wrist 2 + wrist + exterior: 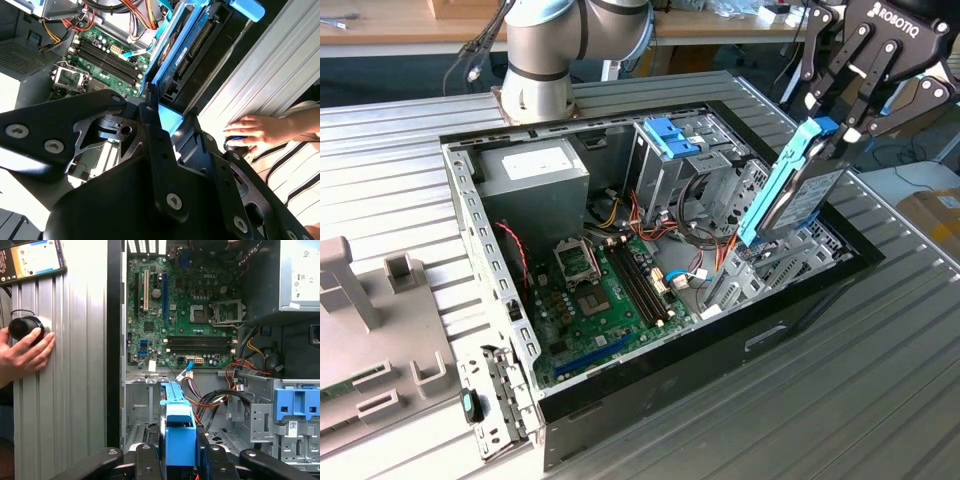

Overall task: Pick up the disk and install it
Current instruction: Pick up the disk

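At the upper right of the frame the pincer point(836, 126) grips the disk point(798, 192) by its top end. The disk hangs tilted over the right side of the open case point(720, 350). The motherboard point(595, 290) lies at centre and the drive cage point(675, 145) above it. The case rests on the ribbed surface point(880, 400).

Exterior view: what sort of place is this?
Probably a robotics lab: an open computer case lies on a ribbed metal table, a wooden desk stands behind, and the gripper holds the disk above it.

Open PC case point(720, 352) on ribbed metal table point(885, 400); green mobo point(595, 300), grey PSU point(535, 175), blue-topped drive cage point(670, 150) inside.
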### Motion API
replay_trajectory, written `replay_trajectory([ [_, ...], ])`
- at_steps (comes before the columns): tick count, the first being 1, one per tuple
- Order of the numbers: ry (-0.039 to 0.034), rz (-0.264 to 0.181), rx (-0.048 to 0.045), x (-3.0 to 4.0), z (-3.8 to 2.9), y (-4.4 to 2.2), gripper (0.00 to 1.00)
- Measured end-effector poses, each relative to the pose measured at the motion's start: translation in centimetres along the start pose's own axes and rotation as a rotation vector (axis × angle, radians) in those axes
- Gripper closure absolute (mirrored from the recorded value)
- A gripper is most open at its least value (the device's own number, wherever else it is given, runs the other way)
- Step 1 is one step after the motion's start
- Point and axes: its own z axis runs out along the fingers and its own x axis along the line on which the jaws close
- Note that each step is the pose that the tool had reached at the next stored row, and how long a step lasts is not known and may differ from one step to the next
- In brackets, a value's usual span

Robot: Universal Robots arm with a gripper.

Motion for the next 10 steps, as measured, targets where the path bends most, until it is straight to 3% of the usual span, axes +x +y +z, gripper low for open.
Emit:
replay_trajectory([
  [10,0.0001,-0.001,0.0094,0.0,0.61,-0.07,0.64],
])
